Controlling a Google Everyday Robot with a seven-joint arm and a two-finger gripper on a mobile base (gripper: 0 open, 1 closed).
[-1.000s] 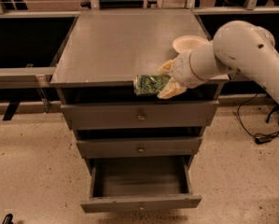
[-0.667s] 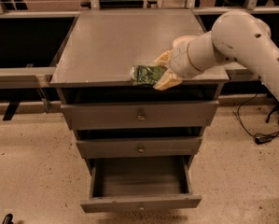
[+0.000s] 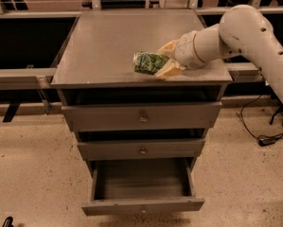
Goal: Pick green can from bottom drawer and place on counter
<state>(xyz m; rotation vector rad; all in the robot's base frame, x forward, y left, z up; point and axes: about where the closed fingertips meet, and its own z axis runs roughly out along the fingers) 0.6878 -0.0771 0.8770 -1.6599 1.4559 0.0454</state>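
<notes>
The green can [image 3: 147, 63] lies on its side, held between the cream fingers of my gripper [image 3: 163, 60]. It hangs just above the front right part of the grey counter [image 3: 108, 41]; I cannot tell whether it touches the surface. My white arm [image 3: 245, 27] reaches in from the right. The bottom drawer [image 3: 142, 183] is pulled open and nothing shows inside it. The two shallower drawers above it are shut.
Metal rails [image 3: 18, 74] run left and right of the cabinet at counter height. A black cable [image 3: 264, 138] lies on the speckled floor to the right. Dark furniture stands behind the cabinet.
My gripper has carried the green can up and back from the counter's front edge to over the counter top. The drawer has stayed open.
</notes>
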